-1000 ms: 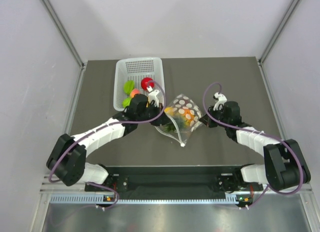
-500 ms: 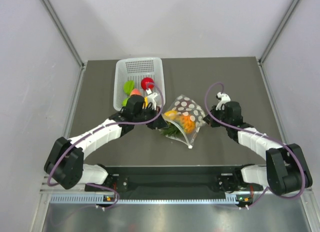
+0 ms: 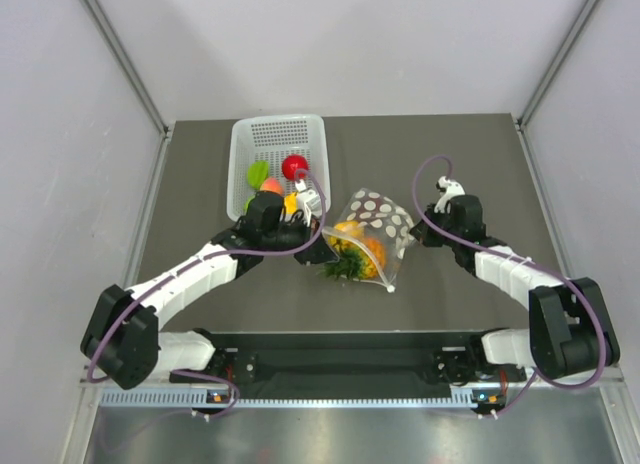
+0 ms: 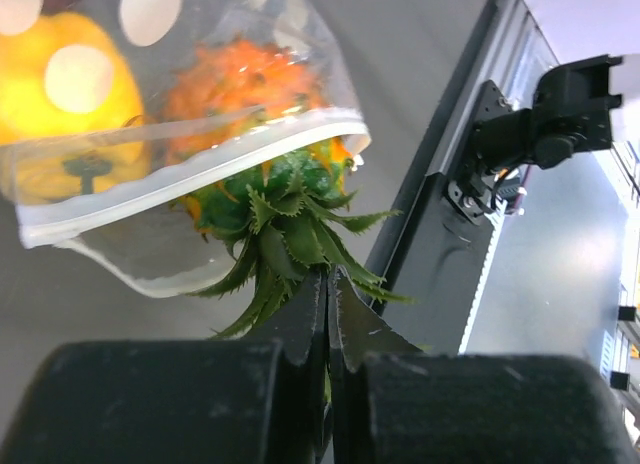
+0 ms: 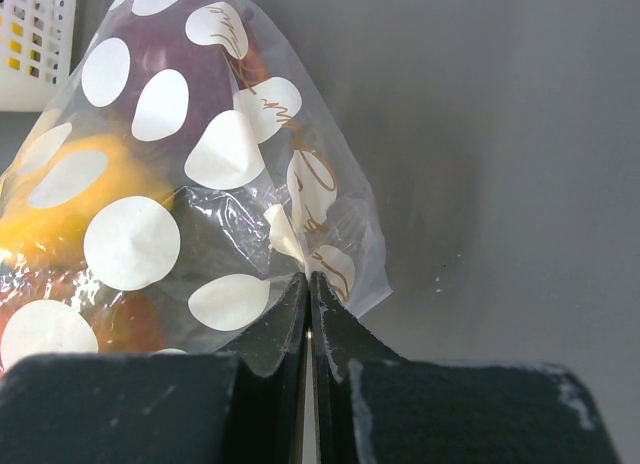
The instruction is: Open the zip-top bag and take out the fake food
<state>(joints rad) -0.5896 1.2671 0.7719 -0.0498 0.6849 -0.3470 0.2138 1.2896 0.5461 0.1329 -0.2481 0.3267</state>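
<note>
We note the clear, white-dotted zip-top bag [image 3: 378, 227] mid-table, just right of the white perforated basket [image 3: 262, 132]. The left gripper [image 4: 327, 289] is clamped on the green leaves of the orange plastic pineapple [image 4: 285, 219], which pokes from the bag's mouth. The right gripper [image 5: 307, 284] pinches the bag's right corner.

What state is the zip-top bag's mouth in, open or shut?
Open: the zip-top bag gapes at its strip, and the pineapple pokes its leafy top out, pinched by the left gripper.
</note>
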